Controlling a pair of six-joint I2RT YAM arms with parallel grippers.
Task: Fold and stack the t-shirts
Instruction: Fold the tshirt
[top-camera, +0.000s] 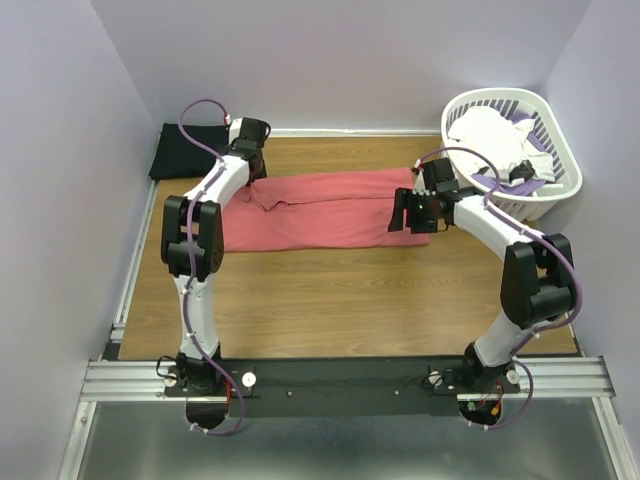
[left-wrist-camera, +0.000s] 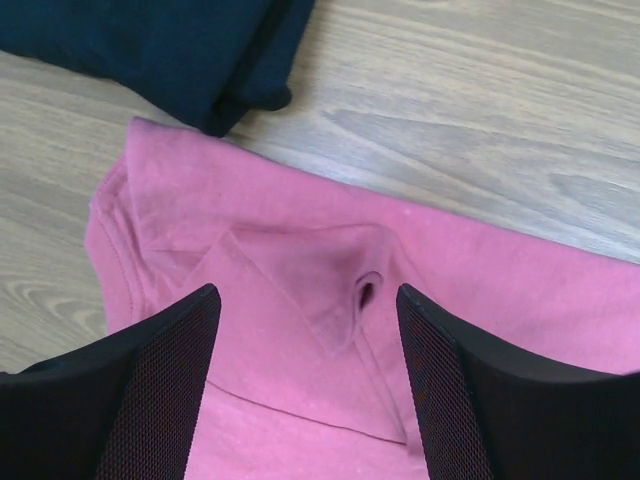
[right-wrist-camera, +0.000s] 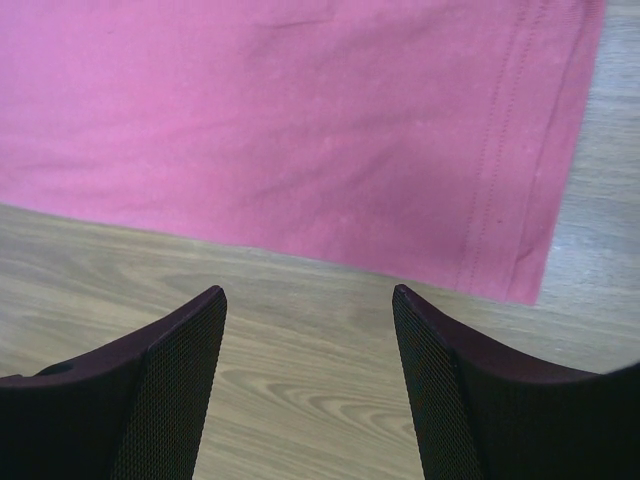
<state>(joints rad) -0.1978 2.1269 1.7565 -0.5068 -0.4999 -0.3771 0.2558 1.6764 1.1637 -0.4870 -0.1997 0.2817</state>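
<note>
The coral-red t-shirt (top-camera: 320, 208) lies folded into a long strip across the middle of the wooden table. The black t-shirt (top-camera: 188, 152) lies folded at the far left corner. My left gripper (top-camera: 250, 150) is open above the coral shirt's left end, its jaws straddling the collar fold (left-wrist-camera: 330, 300), with the black shirt (left-wrist-camera: 160, 50) just beyond. My right gripper (top-camera: 408, 212) is open over the shirt's right end; in the right wrist view its jaws hang over bare wood just off the hemmed edge (right-wrist-camera: 500, 230).
A white slatted basket (top-camera: 560, 150) holding white cloth stands at the far right, close to my right arm. Lilac walls close in the left, back and right. A metal rail (top-camera: 340, 378) runs along the near edge.
</note>
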